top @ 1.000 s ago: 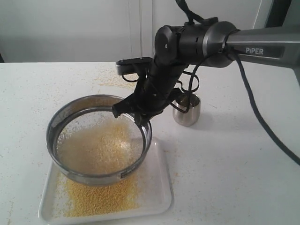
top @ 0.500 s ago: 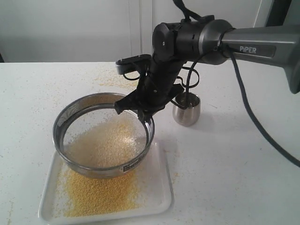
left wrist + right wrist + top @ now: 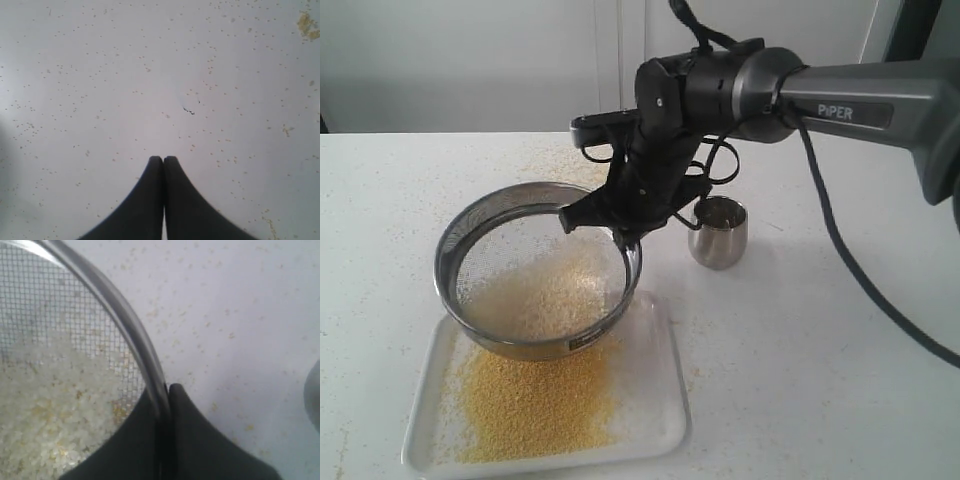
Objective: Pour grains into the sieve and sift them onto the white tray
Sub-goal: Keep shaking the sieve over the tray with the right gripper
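Note:
The sieve [image 3: 470, 255] hangs tilted above the white tray [image 3: 655, 410], its steel rim pinched at the right side by my right gripper [image 3: 620, 240], which is shut on it. Pale whitish grains [image 3: 535, 300] lie on the mesh; a layer of fine yellow meal [image 3: 535, 400] covers the tray beneath. In the right wrist view the rim [image 3: 127, 320] runs between the two black fingers of the right gripper [image 3: 165, 387], with grains [image 3: 45, 410] on the mesh. The left gripper [image 3: 163, 159] is shut and empty over the bare speckled table.
A small shiny steel cup [image 3: 718, 232] stands upright on the table just right of the sieve. Thin yellow crumbs [image 3: 555, 165] are strewn over the white table behind the sieve. The right arm [image 3: 840, 95] reaches in from the right.
The sieve has shifted towards the back with the right gripper, and its grains have slid across the mesh. More yellow meal lies on the tray. The left gripper stays shut.

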Controlling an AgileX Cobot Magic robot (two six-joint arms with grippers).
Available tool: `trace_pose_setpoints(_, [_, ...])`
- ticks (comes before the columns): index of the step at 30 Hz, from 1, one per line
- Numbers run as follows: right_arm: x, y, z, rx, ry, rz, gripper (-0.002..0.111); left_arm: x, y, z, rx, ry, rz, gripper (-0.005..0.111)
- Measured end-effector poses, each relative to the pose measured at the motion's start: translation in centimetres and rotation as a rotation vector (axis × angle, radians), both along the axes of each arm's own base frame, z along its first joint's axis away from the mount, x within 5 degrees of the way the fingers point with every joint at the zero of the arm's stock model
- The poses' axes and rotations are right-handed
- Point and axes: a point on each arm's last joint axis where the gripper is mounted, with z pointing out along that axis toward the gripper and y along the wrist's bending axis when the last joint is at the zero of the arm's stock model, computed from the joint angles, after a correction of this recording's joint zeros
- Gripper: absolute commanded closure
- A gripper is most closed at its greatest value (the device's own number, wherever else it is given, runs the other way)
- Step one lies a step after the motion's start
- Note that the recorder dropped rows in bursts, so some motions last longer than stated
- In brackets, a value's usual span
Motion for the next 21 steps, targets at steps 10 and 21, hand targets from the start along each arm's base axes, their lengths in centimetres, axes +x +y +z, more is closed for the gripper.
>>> trace_pose_setpoints(10, [-0.9,-0.9,-0.6,-0.082,0.115,0.043,0.108,0.0,0.0,0.0,0.000,0.000,0.000,0.107])
trace_pose_setpoints(21, [-0.4,-0.7,-0.2,0.022,0.119,0.011,0.108,0.0,0.0,0.0,0.000,0.000,0.000,0.107])
